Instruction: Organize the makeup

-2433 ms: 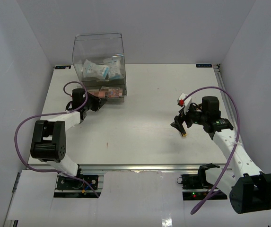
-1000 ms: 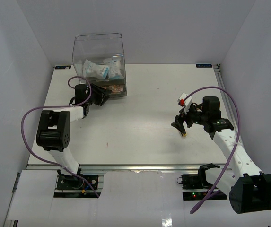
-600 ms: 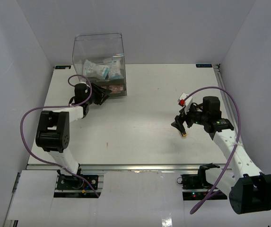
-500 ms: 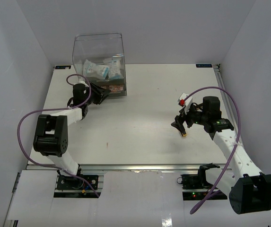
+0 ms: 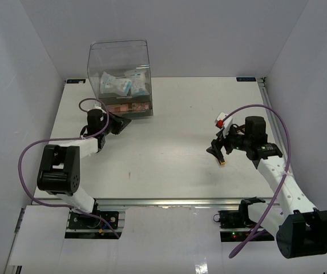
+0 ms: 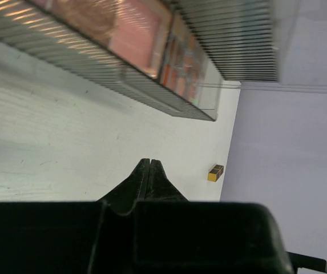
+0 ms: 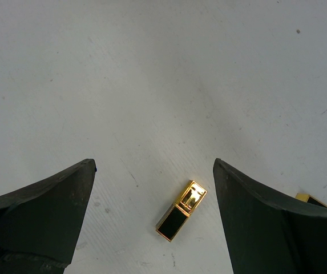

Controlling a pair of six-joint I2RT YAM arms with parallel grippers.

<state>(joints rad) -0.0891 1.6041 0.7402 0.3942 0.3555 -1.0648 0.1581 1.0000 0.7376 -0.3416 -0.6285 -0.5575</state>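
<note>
Makeup tube (image 7: 182, 210), black and gold, lies askew on the counter (image 7: 152, 68) at lower centre of the right wrist view, framed by the wide-spread right pincer (image 7: 153, 171). A crooked squeeze could flick it away or knock a second gold piece (image 7: 310, 198) by the finger at frame right. At upper left overhead, the left pincer (image 5: 120, 123), closed on nothing, points at the clear box (image 5: 117, 51) holding palettes (image 5: 129, 108).

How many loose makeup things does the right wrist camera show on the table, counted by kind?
black-gold tube: 1
gold item, mostly hidden at the right edge, kind not clear: 1
Total: 2
</note>
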